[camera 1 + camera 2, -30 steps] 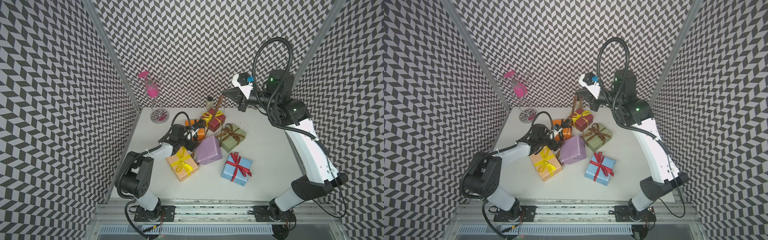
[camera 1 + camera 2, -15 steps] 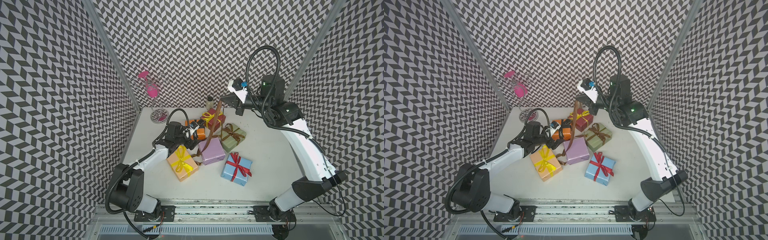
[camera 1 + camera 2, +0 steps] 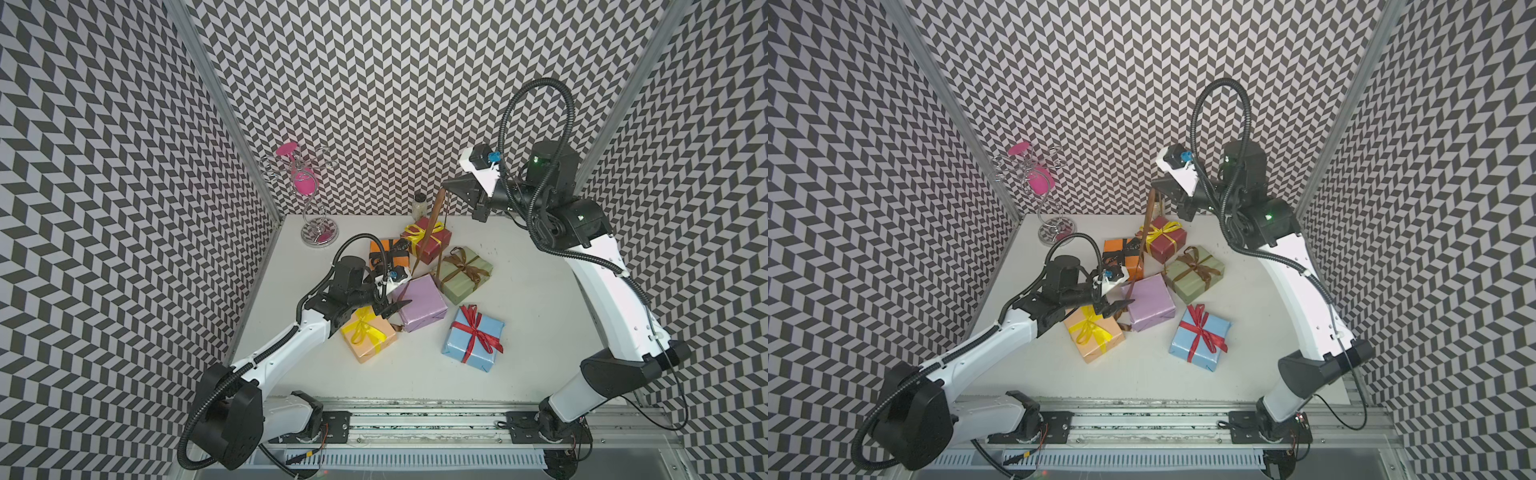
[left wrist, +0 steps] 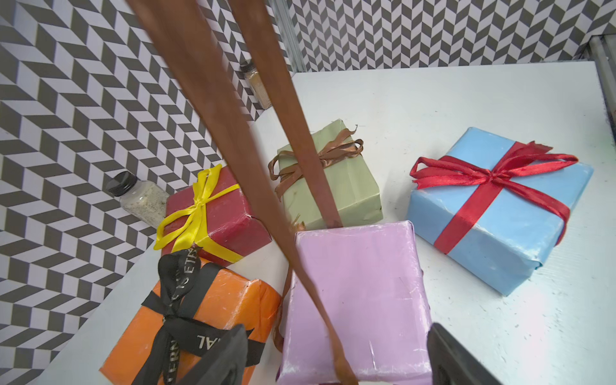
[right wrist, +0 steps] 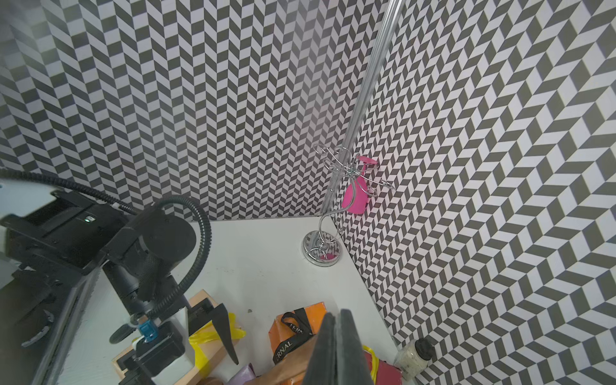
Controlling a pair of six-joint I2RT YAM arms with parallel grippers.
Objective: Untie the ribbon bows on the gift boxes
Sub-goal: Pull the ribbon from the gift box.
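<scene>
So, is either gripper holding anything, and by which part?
Right gripper: shut on the brown ribbon, at the top of its two strands above the lilac box. Left gripper: open, empty.

A: What colours do you see?
B: One lilac box (image 3: 422,301), one blue box (image 3: 455,348) with a red ribbon (image 3: 478,335), one orange box (image 4: 226,300) with a black ribbon (image 4: 185,276).
A: And the wall (image 3: 374,104)?
B: Black and white zigzags.

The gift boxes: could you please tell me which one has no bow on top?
The lilac box: its top is bare, and its brown ribbon runs loose up to the right gripper; the other five carry tied bows.
</scene>
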